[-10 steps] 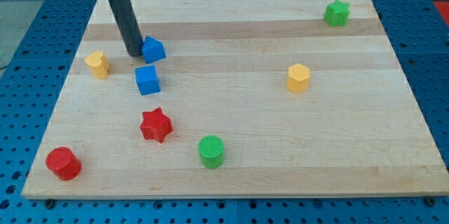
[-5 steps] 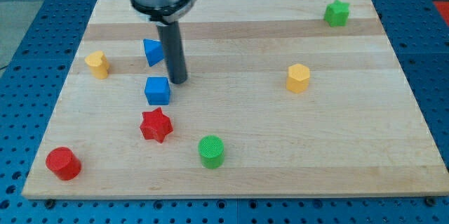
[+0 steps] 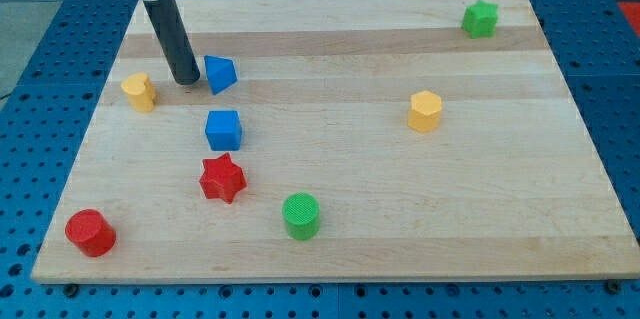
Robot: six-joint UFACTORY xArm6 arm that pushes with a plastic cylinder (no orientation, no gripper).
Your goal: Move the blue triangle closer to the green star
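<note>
The blue triangle [image 3: 219, 74] lies on the wooden board [image 3: 330, 159] at the upper left. The green star [image 3: 480, 19] sits far off at the board's upper right corner. My tip [image 3: 187, 82] stands just left of the blue triangle, close to it or touching it, between it and the small yellow block [image 3: 139, 91].
A blue cube [image 3: 224, 130] lies just below the triangle, a red star [image 3: 222, 178] below that. A red cylinder [image 3: 90, 233] is at the lower left, a green cylinder [image 3: 301, 216] at the bottom middle, a yellow hexagonal block [image 3: 425, 111] at the right.
My tip swung from the triangle's left to its lower right, then back to its left. The blue cube shifted slightly down and right. The triangle turned a little.
</note>
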